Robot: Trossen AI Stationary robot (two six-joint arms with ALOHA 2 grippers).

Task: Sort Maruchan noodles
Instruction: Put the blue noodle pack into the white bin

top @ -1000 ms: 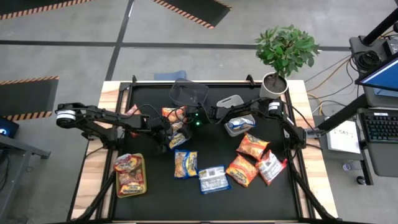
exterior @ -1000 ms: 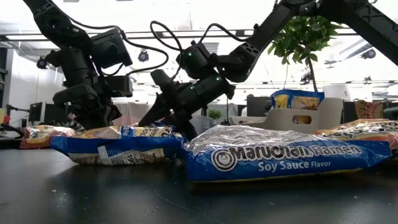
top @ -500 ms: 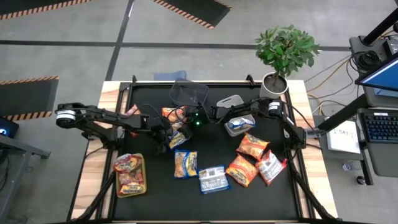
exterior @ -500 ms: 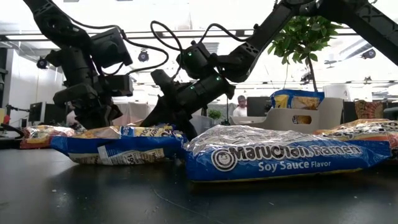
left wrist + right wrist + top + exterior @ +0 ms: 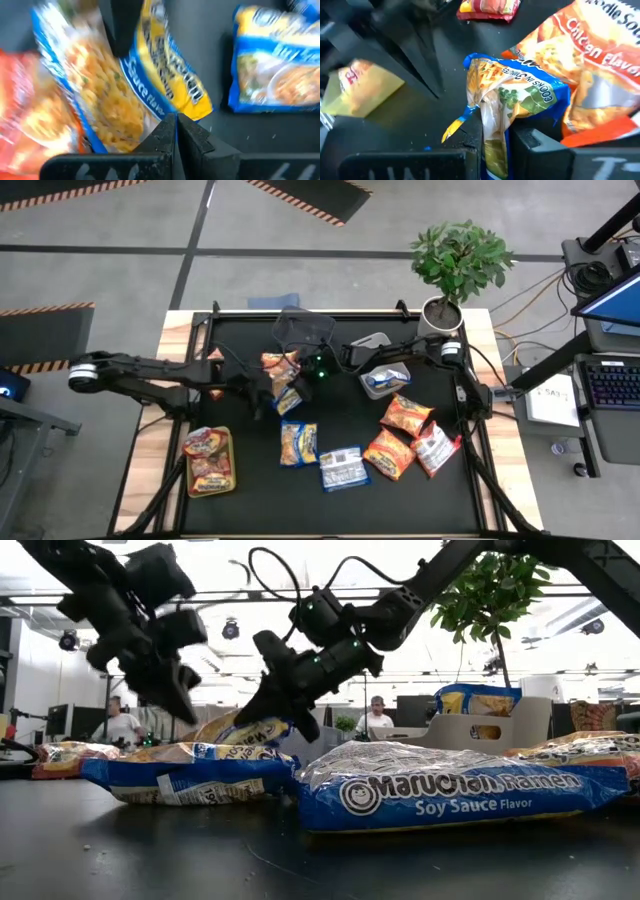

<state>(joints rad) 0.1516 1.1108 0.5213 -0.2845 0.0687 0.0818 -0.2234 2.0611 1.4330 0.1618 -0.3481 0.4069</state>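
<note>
the right end effector (image 5: pixel 495 142) was closed on one short end of a blue-and-yellow noodle packet (image 5: pixel 515 100), pinching the crinkled seam between its fingers. the packet stretched straight away from the end effector, its long axis running on from the fingers, and in the low view it hung tilted, lifted off the table. in the high view this grip sat near the middle of the table's far half, just in front of the dark mesh basket (image 5: pixel 303 330) at the far edge. an orange packet (image 5: pixel 600 55) lay just beside the held one, touching or overlapping it; i could not tell which.

the left end effector (image 5: pixel 176 131) was shut and empty, its tips pointing at the same packet, close to it but apparently not touching. both arms were near; only the right had hold.

outward, more packets lay across the near half of the table. a yellow-green bin (image 5: pixel 210 461) at the near left corner held red ones, and a grey bin (image 5: pixel 385 382) right of centre held blue-and-yellow, likely where this packet belonged.
</note>
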